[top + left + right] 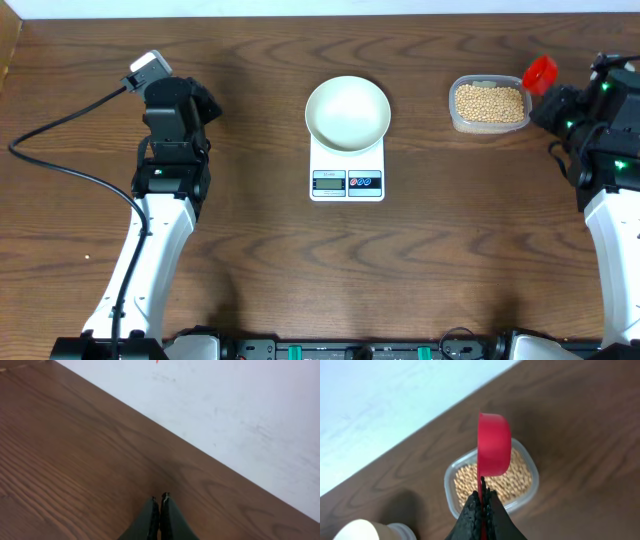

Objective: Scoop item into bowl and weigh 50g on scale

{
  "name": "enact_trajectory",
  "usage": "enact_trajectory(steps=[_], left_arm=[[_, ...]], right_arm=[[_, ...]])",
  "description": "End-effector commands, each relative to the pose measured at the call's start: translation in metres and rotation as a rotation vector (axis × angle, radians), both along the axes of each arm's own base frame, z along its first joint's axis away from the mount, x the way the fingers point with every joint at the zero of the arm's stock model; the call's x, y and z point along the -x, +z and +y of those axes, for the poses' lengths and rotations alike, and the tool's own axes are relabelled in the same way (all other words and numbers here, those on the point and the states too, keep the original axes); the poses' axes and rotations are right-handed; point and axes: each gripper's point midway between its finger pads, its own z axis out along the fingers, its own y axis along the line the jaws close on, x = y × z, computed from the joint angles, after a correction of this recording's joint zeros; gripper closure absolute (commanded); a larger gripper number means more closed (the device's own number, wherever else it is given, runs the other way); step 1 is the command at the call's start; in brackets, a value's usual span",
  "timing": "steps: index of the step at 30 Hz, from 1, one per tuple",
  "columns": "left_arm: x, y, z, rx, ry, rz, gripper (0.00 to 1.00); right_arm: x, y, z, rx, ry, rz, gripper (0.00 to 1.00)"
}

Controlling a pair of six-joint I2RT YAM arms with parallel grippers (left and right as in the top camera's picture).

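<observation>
Surface: I see a dark brown wood-grain table, with a pale grey-white area past its 12 o'clock edge.
Wrist views only: left gripper fingers pressed together, holding nothing; right gripper clamped on a red plastic scoop.
Overhead only: round plain white bowl, empty, on a flat white rectangular kitchen scale.
Item: small round beige-tan beans in a clear rounded-rectangular plastic tub, at 3 o'clock of the bowl.
Count: one bowl, scale, tub and scoop; beans uncountable.

Red scoop, tan beans, white bowl, brown wood-grain table
</observation>
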Motion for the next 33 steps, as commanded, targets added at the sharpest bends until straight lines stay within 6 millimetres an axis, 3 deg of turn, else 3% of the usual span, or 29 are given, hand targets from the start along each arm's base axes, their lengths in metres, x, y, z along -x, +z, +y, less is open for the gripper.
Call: enact_trajectory(steps=[1, 8, 16, 22, 33], left_arm=[[0.000, -0.005, -0.025, 0.013, -0.119, 0.025, 0.93], [0.025, -0.038, -0.112, 0.004, -0.410, 0.189, 0.93], [0.080, -0.072, -0.194, -0.096, -0.679, 0.368, 0.93], [0.112, -0.091, -0.229, -0.135, -0.795, 0.450, 0.93], [0.129, -0.146, -0.261, -0.196, -0.879, 0.587, 0.93]], right_arm=[[0.001, -0.002, -0.003, 0.007, -0.014, 0.026, 0.99], [0.018, -0.024, 0.007, 0.014, 0.057, 0.137, 0.99], [0.036, -0.040, 0.025, 0.023, 0.197, 0.225, 0.99], [0.051, -0.052, 0.030, 0.034, 0.251, 0.295, 0.99], [0.060, -0.058, 0.032, 0.038, 0.271, 0.337, 0.99]])
